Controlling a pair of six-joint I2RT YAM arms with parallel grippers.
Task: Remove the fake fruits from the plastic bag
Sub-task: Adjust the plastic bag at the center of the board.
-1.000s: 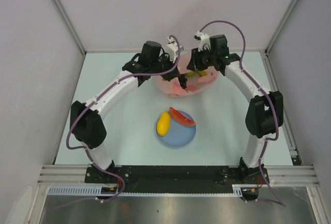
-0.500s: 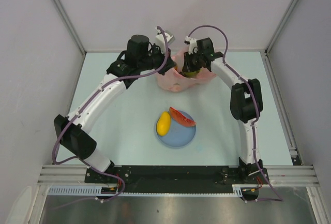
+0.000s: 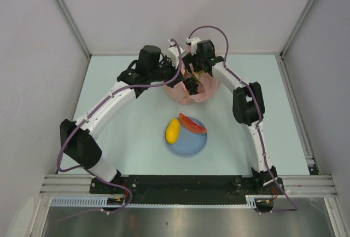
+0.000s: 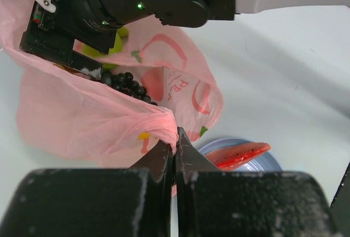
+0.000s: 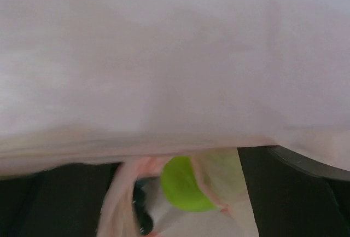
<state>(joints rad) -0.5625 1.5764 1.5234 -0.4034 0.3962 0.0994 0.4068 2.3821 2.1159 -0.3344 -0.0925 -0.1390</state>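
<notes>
Change: right gripper (image 3: pixel 194 66) moved deep into plastic bag (image 3: pixel 209 90) beyond plate (image 3: pixel 188 148), jaws now spread beside green fruit (image 5: pixel 183 185). Left gripper (image 4: pixel 175 138) clamps bag rim. Grapes (image 4: pixel 128 86) also inside; next grasp seems near.

Pink bag (image 4: pixel 71 116) (red-printed), green fruit (image 5: pixel 183 185), blue plate (image 3: pixel 191 145).

Plain pale grey walls (image 3: pixel 180 7) with aluminium corner posts (image 3: pixel 65 13) enclose a light mint tabletop (image 3: pixel 136 122) under even light.

One pink plastic bag (image 3: pixel 206 91) is counted, one round blue plate (image 3: pixel 188 148), one yellow oval fruit (image 3: pixel 173 131), one red slice (image 3: pixel 192 123), one green fruit (image 5: pixel 183 185), one dark grape bunch (image 4: pixel 128 84)
</notes>
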